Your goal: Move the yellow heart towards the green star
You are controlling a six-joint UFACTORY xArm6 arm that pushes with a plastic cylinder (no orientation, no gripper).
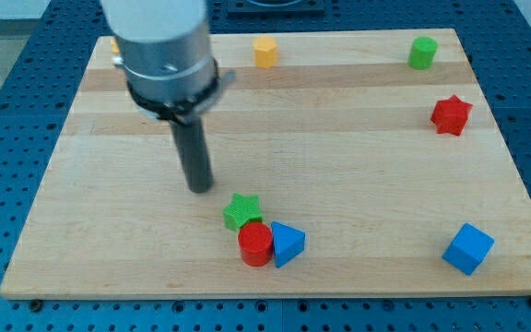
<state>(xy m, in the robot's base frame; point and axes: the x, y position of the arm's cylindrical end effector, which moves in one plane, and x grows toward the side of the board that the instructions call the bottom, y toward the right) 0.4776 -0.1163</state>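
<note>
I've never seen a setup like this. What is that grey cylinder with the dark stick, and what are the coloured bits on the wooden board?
The grey cylinder is the end of a robot arm; it has no hand, only a dark rod. The rod's lower end, my tip, slides over the wooden board and pushes blocks; nothing is held. One camera looks down at the board. My tip stands just up and left of the green star, which sits against a red cylinder and a blue triangular block. Elsewhere: a blue cube, a red star, a green block, a yellow block, and a yellow piece mostly hidden behind the arm.
</note>
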